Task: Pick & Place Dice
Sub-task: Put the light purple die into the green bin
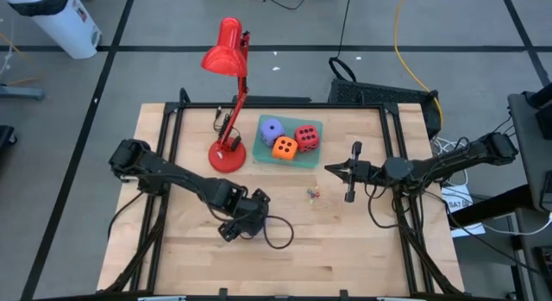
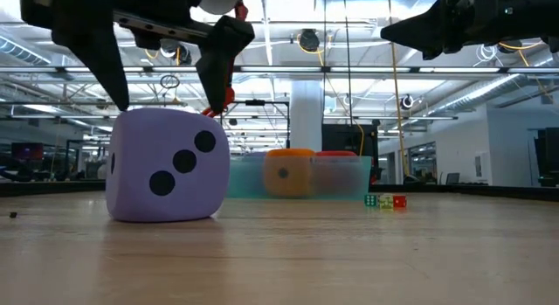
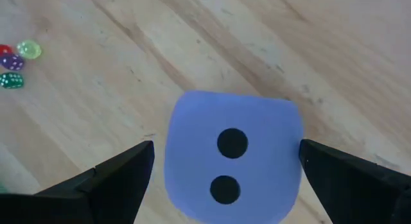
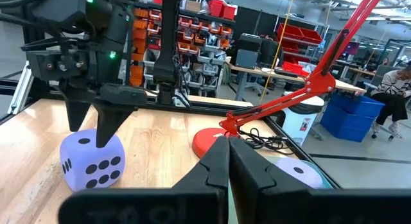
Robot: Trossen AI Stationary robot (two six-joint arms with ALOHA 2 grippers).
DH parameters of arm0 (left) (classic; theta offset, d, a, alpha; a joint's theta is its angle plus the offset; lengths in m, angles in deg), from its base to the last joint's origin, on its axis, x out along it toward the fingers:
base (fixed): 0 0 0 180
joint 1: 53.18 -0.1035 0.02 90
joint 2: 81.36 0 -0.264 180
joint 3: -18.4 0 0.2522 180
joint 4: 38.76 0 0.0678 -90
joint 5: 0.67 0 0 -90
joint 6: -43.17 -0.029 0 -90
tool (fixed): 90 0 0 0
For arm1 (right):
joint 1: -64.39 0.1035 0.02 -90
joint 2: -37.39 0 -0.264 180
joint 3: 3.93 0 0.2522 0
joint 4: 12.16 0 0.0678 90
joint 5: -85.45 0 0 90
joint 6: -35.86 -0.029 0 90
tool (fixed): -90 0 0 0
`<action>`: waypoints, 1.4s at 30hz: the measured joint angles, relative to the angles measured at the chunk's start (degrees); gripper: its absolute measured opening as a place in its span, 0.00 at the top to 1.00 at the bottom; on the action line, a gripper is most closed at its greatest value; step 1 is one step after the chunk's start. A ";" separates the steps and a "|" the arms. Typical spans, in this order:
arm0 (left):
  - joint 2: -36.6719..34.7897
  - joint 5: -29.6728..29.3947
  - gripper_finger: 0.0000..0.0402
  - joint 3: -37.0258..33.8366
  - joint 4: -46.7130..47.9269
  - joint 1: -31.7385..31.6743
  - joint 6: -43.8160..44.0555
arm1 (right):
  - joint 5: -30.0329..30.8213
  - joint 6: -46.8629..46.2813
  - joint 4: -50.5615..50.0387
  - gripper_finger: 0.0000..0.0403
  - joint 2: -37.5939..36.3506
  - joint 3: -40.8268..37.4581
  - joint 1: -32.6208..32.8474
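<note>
A lavender-blue die (image 2: pixel 166 168) sat flat on the wooden table (image 1: pixel 345 241), toward the near middle of the board, its two-pip face turned up in the left wrist view and a three-pip face showing in the low view. The left gripper (image 3: pixel 225 179) hung directly over it with its fingers (image 2: pixel 105 60) spread wide, one to each side of the cube and, in the low view, their tips just above its top corners; whether either finger brushed the foam was hard to tell from these angles. In the high view the die itself was mostly hidden under the left gripper.

The other three dice lay in a shallow green tray (image 1: pixel 304 161) at the far side of the table: a second lavender-blue die (image 1: pixel 272 129) at the tray's lamp end, an orange die (image 1: pixel 285 147) beside it, and a red die (image 1: pixel 306 136) toward the right arm's side. Just beside the tray stood a red desk lamp (image 1: pixel 228 153), its round base on the wood and its shade leaning out past the far edge.

A cluster of tiny coloured dice (image 2: pixel 384 201) lay on bare wood between the two grippers. That gripper hovered above the table near the tray, fingers pressed together and holding nothing.
</note>
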 joint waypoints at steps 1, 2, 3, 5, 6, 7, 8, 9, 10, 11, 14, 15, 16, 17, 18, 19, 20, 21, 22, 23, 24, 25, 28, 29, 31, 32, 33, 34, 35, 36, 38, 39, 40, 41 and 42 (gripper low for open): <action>0.00 0.85 0.00 0.00 0.33 -0.23 -0.27 | 0.00 0.03 -0.02 1.00 0.00 0.00 0.00; 0.08 1.80 0.00 0.00 0.64 -0.43 -0.49 | 0.00 0.06 0.00 1.00 0.00 0.01 0.00; 0.46 2.35 0.00 0.00 0.76 -0.65 -0.67 | 0.00 0.07 0.00 1.00 0.00 0.01 0.00; 1.05 2.66 0.00 0.00 1.24 -0.96 -1.40 | -0.02 0.10 -0.02 1.00 0.00 -0.02 0.00; 1.37 2.74 0.00 0.00 1.49 -1.23 -1.57 | -0.02 0.11 -0.02 1.00 -0.02 -0.01 0.00; 1.80 2.88 0.00 0.02 1.49 -1.37 -1.85 | -0.02 0.12 -0.02 1.00 -0.02 0.01 0.00; 2.45 2.71 0.00 0.02 1.31 -1.51 -2.05 | -0.02 0.17 -0.05 1.00 -0.02 0.01 0.00; 3.08 2.61 0.00 0.09 0.73 -1.70 -2.10 | -0.02 0.20 -0.05 1.00 -0.02 0.01 0.00; 3.70 2.99 0.00 0.28 0.28 -1.78 -2.19 | -0.02 0.20 -0.04 1.00 -0.01 0.01 0.00; 4.22 3.01 0.00 0.31 0.25 -1.76 -2.23 | -0.02 0.20 -0.04 1.00 -0.02 0.01 0.00; 5.89 3.35 0.00 0.33 -0.29 -1.69 -2.28 | -0.02 0.20 -0.04 1.00 0.00 0.01 0.00; 6.51 3.84 0.01 0.35 -0.66 -1.72 -1.89 | -0.02 0.20 -0.02 1.00 -0.02 0.01 0.00; 6.90 4.37 0.01 0.35 -1.26 -1.74 -1.39 | -0.02 0.16 -0.05 1.00 -0.02 0.01 0.00; 7.36 4.54 0.01 0.40 -1.62 -1.74 -0.72 | -0.02 0.09 -0.08 1.00 -0.01 0.01 0.00; 7.71 4.61 0.01 0.43 -1.96 -1.72 0.10 | -0.02 0.09 -0.06 1.00 0.00 0.01 0.00; 8.07 4.65 0.01 0.46 -2.07 -1.72 0.91 | -0.02 0.07 -0.02 1.00 -0.02 0.01 0.00; 8.37 4.76 0.01 0.50 -2.11 -1.72 1.79 | -0.03 0.07 -0.03 1.00 -0.02 0.01 0.00; 8.73 4.85 0.01 0.52 -2.24 -1.72 2.50 | -0.03 0.07 -0.04 1.00 -0.01 0.01 0.00; 8.91 4.85 0.00 0.52 -2.47 -1.72 3.38 | -0.02 0.07 -0.06 1.00 0.00 0.01 0.00; 8.94 4.83 0.01 0.52 -2.55 -1.72 3.95 | -0.04 0.05 -0.04 1.00 0.00 0.01 0.00; 8.94 4.84 0.01 0.52 -2.70 -1.71 4.43 | -0.04 0.04 -0.04 1.00 0.00 0.01 0.00; 8.94 4.77 0.01 0.42 -3.14 -1.59 4.88 | -0.04 0.04 -0.04 1.00 -0.02 0.01 0.00; 8.54 2.14 0.01 0.25 -3.31 -0.65 5.61 | -0.04 0.06 -0.04 1.00 -0.02 0.01 0.00; 8.41 1.25 0.01 0.15 -3.21 -0.38 5.63 | -0.04 0.07 -0.05 1.00 -0.02 0.01 0.00; 7.75 0.23 0.01 0.04 -2.96 0.10 5.82 | -0.04 0.07 -0.04 1.00 0.00 0.01 0.00; 7.56 -0.17 0.01 -0.06 -2.41 0.38 6.10 | -0.04 0.06 -0.03 1.00 -0.02 0.01 0.00; 7.49 -0.31 0.01 -0.09 -2.29 0.50 6.29 | -0.04 0.04 -0.02 1.00 -0.01 0.03 0.00; 7.07 -0.42 0.01 -0.09 -2.36 0.72 6.49 | -0.04 0.04 -0.03 1.00 0.00 0.03 -0.01; 6.67 -1.06 0.01 -0.15 -2.04 0.99 6.76 | -0.04 0.04 -0.02 1.00 0.00 0.03 0.00; 6.42 -1.94 0.01 -0.23 -1.76 1.23 7.31 | -0.04 0.04 0.08 1.00 0.00 0.03 -0.02; 5.47 -3.48 0.01 -0.31 -1.65 1.72 8.19 | -0.04 0.04 0.15 1.00 0.08 0.05 0.00; 5.02 -4.19 0.01 -0.33 -1.52 2.00 8.28 | -0.04 0.04 0.18 1.00 0.09 0.05 0.00; 4.41 -4.94 0.01 -0.41 -1.44 2.36 8.57 | -0.04 0.03 0.41 1.00 0.15 0.05 -0.01; 3.68 -5.70 0.01 -0.54 -0.88 2.71 8.71 | -0.04 0.02 0.50 1.00 0.21 0.05 -0.01; 3.17 -6.29 0.01 -0.56 -0.65 3.00 8.83 | -0.04 0.04 0.42 1.00 0.26 0.05 0.00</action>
